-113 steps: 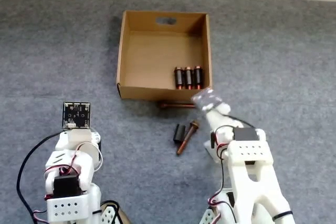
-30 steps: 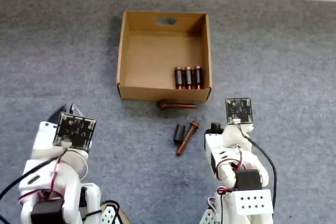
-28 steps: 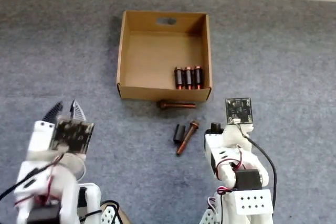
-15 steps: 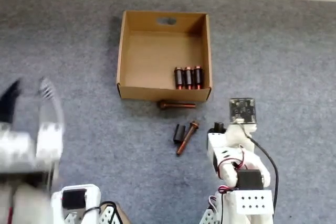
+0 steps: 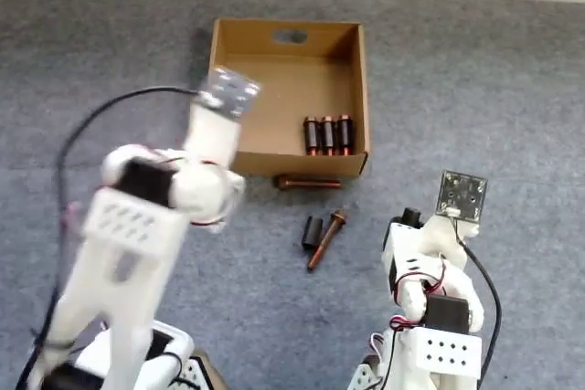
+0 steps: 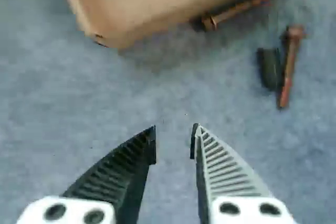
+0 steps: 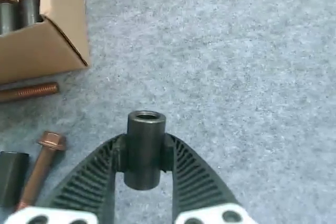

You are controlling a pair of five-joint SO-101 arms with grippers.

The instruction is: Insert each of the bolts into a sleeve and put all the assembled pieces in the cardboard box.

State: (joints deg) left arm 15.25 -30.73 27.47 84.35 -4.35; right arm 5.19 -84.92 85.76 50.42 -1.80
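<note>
The right jaws pinch a dark sleeve [image 7: 146, 148], its open end toward their tips. Just beside them lie a bolt [image 7: 41, 167] and a second sleeve [image 7: 10, 178]. Beyond, another bolt [image 7: 27, 92] lies just by the box [image 7: 37, 51], which holds three assembled pieces [image 5: 327, 134]. The left jaws hang spread, empty, over the grey carpeted table [image 6: 79, 103].

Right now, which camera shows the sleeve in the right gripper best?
The right wrist view: the sleeve stands close up between the right gripper's fingers, its open end showing. In the high view it is a small dark stub at that arm's front. The left wrist view faces a different, loose sleeve.
</note>
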